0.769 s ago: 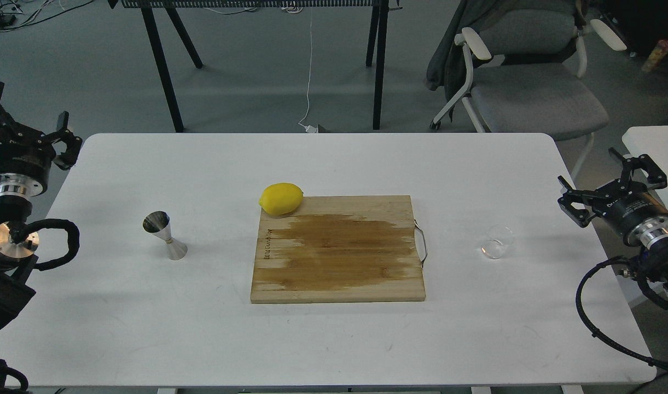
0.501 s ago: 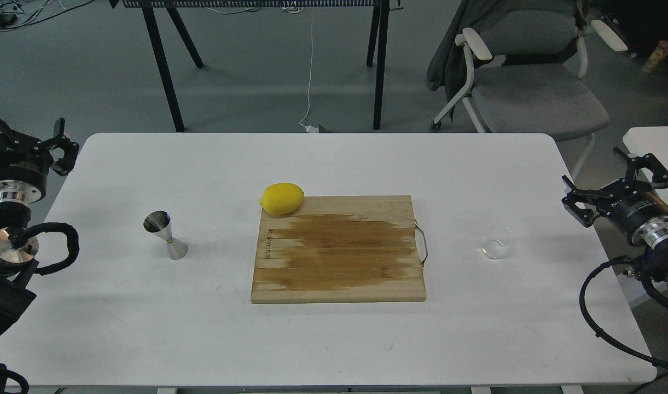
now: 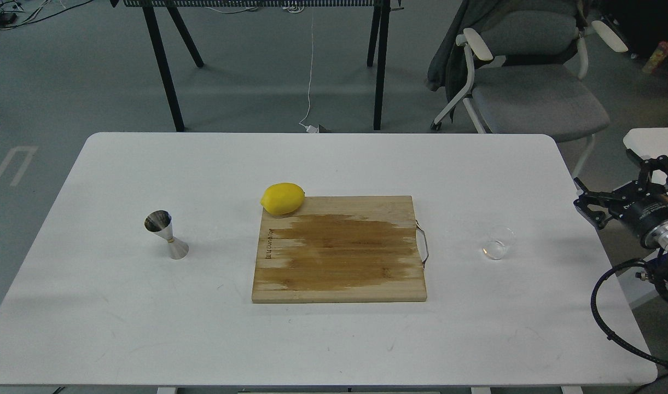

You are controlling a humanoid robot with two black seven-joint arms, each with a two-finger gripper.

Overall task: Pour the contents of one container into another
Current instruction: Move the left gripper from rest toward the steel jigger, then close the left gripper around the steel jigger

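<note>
The small clear glass cup [image 3: 499, 242] stands upright on the white table [image 3: 323, 164], right of the cutting board. The shiny steel jigger [image 3: 167, 235] stands upright on the table's left side, far from the cup. My right gripper [image 3: 621, 183] hovers beyond the table's right edge, open and empty, well to the right of the cup. Only small dark bits of my left arm show at the left edge; its gripper is out of view.
A wooden cutting board [image 3: 339, 249] with a metal handle lies at the table's middle, with a yellow lemon [image 3: 282, 198] on its far left corner. A grey office chair [image 3: 530, 82] and black table legs [image 3: 164, 65] stand behind the table.
</note>
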